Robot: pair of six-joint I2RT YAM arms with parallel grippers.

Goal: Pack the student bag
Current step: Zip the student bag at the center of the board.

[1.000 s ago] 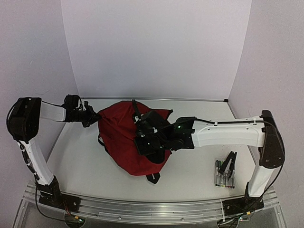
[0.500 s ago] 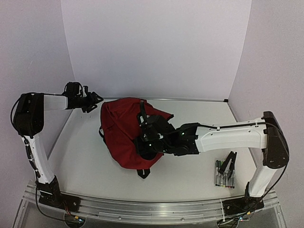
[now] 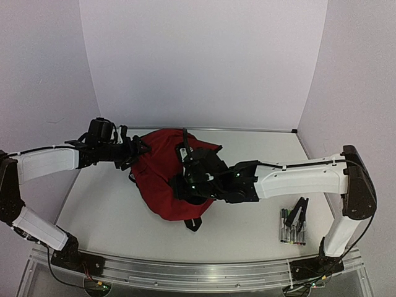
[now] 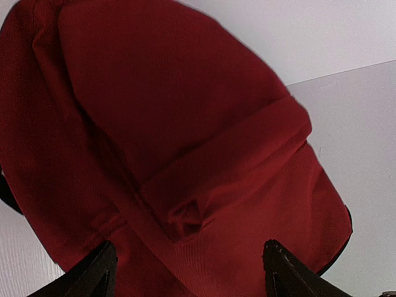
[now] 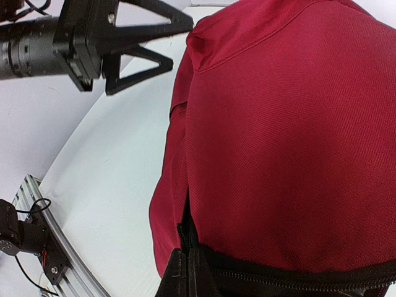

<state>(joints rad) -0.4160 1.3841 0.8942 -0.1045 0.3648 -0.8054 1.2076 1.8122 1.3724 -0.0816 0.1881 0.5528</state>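
the bag (image 3: 156, 182) lay near the table's (image 3: 105, 213) far edge. the left gripper (image 3: 143, 148) had fingers apart at the bag's left side. the right gripper (image 3: 184, 182) rested on it, fingers impossible to tell.

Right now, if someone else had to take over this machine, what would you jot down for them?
Left gripper: open, holding nothing, at the far-left edge of the student bag.
Right gripper: appears shut on the bag's fabric beside the zip.
Bag: lying mid-table.
Markers: loose on the table near the right arm's base.
Done: nothing visibly packed.
Left: open the bag, load the markers.
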